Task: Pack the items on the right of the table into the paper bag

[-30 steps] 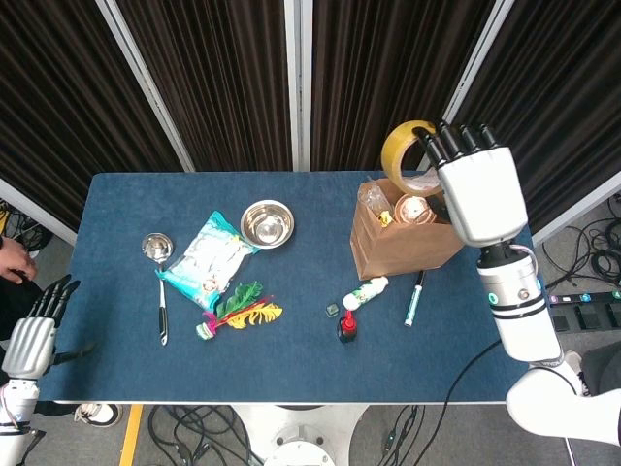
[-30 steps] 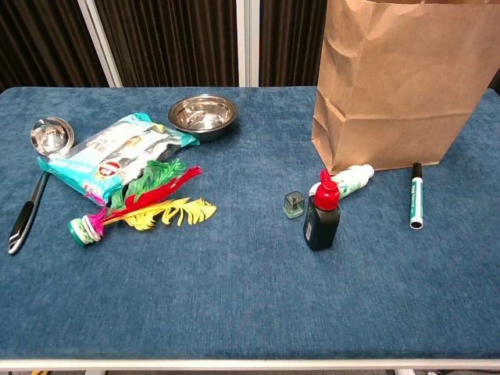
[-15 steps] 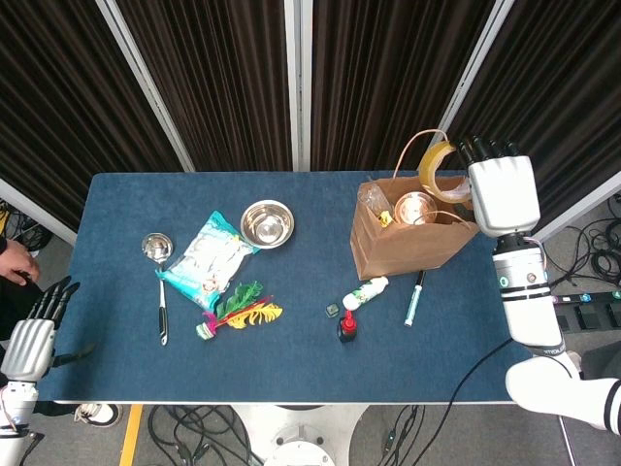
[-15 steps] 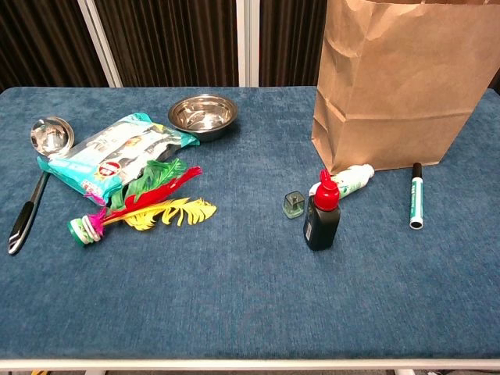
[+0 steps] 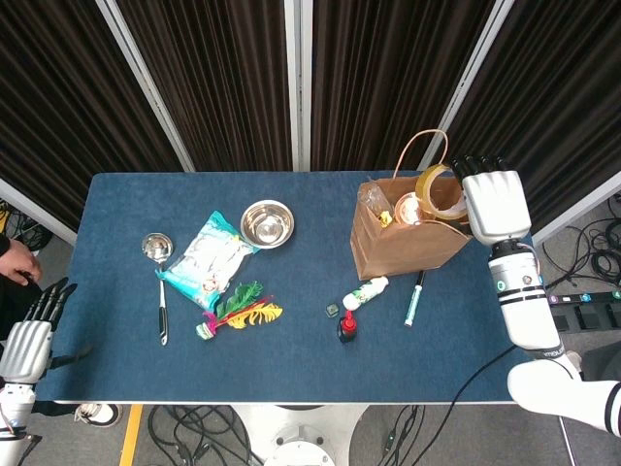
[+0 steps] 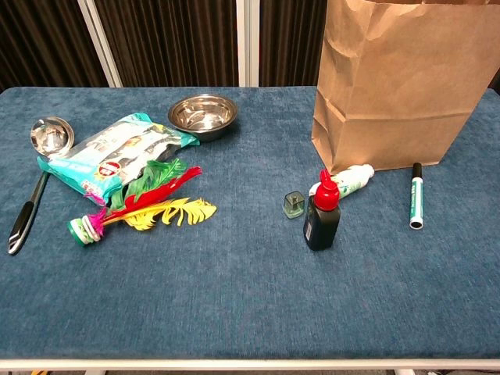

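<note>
The brown paper bag (image 5: 403, 243) (image 6: 398, 86) stands open at the table's right rear, with several items inside. My right hand (image 5: 495, 204) hovers at the bag's right rim and has let go of a yellow tape roll (image 5: 439, 192) in the bag's mouth. In front of the bag lie a white tube (image 5: 367, 291) (image 6: 348, 181), a green-and-white marker (image 5: 414, 297) (image 6: 416, 195), a small square box (image 5: 332, 310) (image 6: 294, 203) and an upright black bottle with a red cap (image 5: 346, 328) (image 6: 322, 215). My left hand (image 5: 29, 335) hangs off the table's left edge, fingers spread and holding nothing.
On the left half lie a steel bowl (image 5: 266, 223) (image 6: 203, 116), a snack packet (image 5: 207, 260) (image 6: 113, 152), a ladle (image 5: 158, 282) (image 6: 35, 168) and a feather shuttlecock (image 5: 238, 309) (image 6: 144, 207). A person's hand (image 5: 15, 260) shows at the far left edge.
My right hand has carried the tape roll from above the bag's rear edge rightward and down into the bag's mouth. The left hand has barely shifted.
</note>
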Controlling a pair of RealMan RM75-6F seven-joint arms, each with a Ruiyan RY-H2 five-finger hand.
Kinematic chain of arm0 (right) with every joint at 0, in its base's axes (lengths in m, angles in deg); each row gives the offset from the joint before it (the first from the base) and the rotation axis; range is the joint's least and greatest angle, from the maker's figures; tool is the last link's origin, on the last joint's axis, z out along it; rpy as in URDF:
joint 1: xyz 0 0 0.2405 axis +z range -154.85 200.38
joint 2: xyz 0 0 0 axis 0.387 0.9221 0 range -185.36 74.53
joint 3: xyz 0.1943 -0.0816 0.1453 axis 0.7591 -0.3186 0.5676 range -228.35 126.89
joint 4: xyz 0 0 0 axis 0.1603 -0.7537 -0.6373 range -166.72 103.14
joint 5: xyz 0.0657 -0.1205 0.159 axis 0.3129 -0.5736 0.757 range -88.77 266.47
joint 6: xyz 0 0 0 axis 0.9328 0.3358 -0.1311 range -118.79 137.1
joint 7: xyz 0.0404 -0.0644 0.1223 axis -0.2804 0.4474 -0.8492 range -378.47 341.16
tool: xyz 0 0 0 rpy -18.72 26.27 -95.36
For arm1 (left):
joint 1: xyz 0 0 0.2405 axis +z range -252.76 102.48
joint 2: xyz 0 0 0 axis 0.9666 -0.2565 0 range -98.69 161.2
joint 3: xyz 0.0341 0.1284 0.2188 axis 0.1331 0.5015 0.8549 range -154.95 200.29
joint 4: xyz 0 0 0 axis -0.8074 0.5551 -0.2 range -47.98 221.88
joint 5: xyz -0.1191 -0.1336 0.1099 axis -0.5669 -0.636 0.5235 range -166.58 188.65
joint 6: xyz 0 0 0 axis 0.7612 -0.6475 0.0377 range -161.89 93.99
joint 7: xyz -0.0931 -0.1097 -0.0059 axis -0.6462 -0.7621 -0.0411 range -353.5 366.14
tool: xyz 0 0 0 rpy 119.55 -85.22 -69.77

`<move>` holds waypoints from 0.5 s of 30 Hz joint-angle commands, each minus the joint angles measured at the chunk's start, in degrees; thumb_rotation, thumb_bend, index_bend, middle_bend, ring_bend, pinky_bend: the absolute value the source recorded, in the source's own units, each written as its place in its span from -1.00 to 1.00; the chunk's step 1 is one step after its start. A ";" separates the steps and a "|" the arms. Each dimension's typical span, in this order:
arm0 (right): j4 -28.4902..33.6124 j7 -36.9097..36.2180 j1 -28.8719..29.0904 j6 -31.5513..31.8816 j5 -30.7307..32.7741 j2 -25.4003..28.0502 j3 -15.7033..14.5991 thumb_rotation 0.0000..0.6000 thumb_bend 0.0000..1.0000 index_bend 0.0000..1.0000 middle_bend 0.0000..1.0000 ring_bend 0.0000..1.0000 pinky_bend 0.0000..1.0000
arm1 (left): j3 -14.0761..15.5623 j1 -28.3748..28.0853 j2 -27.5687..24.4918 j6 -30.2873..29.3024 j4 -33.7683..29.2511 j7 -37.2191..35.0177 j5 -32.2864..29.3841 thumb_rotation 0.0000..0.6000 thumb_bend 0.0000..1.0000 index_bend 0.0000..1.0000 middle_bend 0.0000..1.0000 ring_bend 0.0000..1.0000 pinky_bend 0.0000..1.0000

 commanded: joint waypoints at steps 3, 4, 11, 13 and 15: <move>0.23 -0.92 -0.07 -0.21 -0.52 0.20 0.09 1.00 -1.00 -0.62 -0.60 -0.73 -0.70 | 0.20 0.36 -0.54 -0.46 -0.84 0.38 0.16 1.00 -0.66 -0.75 -0.76 -0.95 -0.71; 0.21 -1.10 -0.08 -0.18 -0.57 0.13 0.12 1.00 -1.00 -0.63 -0.63 -0.77 -0.73 | 0.23 0.39 -0.57 -0.47 -0.92 0.43 0.17 1.00 -0.66 -0.75 -0.76 -0.95 -0.71; -0.36 -2.53 -0.05 -0.48 -0.76 -0.37 0.23 1.00 -1.00 -0.71 -0.84 -1.00 -1.00 | 0.28 0.64 -0.91 -0.73 -1.26 0.52 0.21 1.00 -0.66 -0.75 -0.76 -0.95 -0.71; -0.34 -2.93 -0.07 -0.59 -0.83 -0.35 0.29 1.00 -1.00 -0.72 -0.86 -1.00 -1.00 | 0.31 0.69 -1.01 -0.80 -1.37 0.49 0.24 1.00 -0.66 -0.75 -0.75 -0.95 -0.71; -0.26 -3.59 -0.18 -0.04 -1.73 -0.44 0.55 1.00 -1.00 -0.72 -0.86 -1.00 -1.00 | 0.37 0.76 -1.14 -0.86 -1.45 0.51 0.31 1.00 -0.66 -0.75 -0.76 -0.95 -0.71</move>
